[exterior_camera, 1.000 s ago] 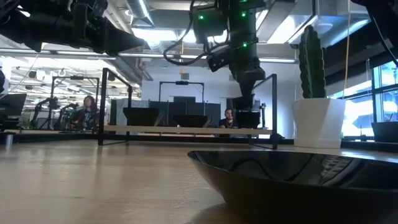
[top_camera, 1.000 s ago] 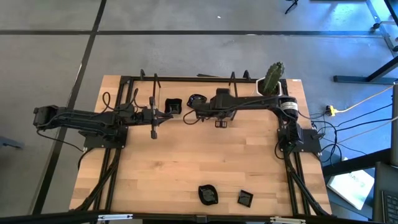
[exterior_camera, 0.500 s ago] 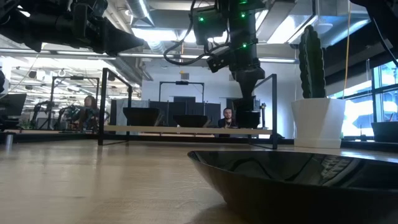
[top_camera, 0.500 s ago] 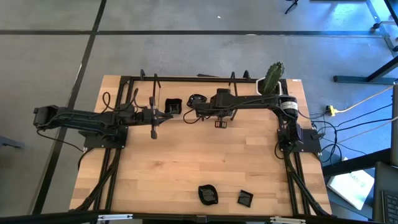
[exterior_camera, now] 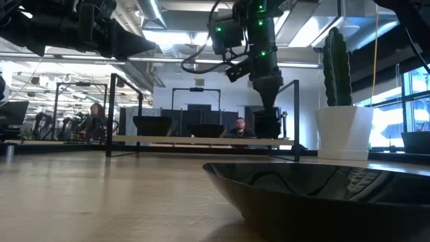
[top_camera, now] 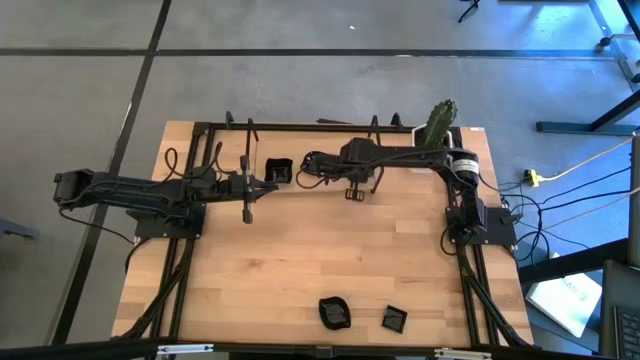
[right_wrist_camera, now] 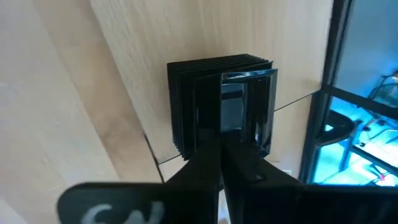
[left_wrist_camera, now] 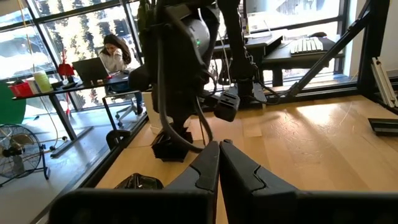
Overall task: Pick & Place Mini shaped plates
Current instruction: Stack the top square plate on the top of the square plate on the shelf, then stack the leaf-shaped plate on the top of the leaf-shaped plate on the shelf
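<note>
A: Starting at the near edge of the counter [top_camera: 300, 260]: seeing a wavy-rimmed plate [top_camera: 335, 312] lying there, glossy black, and filling much of the low view.

B: Also spotting a small square plate [top_camera: 394, 320] just beside it, toward the right arm's side, not touching it.

A: Moving inward now. Finding only bare wood across the middle. Then noticing the left end effector [left_wrist_camera: 219, 146] reaching in from the left side, fingers pressed flat together, gripping nothing.

B: Agreeing. Looking next at the right end effector [right_wrist_camera: 222, 149]: angling down over the back part of the counter, fingers closed tight, tips meeting right at a stack of square plates [right_wrist_camera: 211, 102].

A: Holding one of them?

B: Not managing to tell. Seeing only closed fingers against the glossy top plate; not making out whether pinching its rim or merely touching it.

A: Describing the stack, then: lying flat on the wooden shelf, ribbed like a pile of thin black slabs, packed face to face, sitting right under the right end effector, hidden by that arm in the high view.

B: Going farther back: noting a black frame rail [top_camera: 300, 127] running along the far edge, and a white pot with a green cactus [top_camera: 437, 128] standing upright at the far right corner, well apart from the stack.

A: And beyond the counter, glimpsing a person [left_wrist_camera: 115, 56] sitting at a desk by the windows.
</note>
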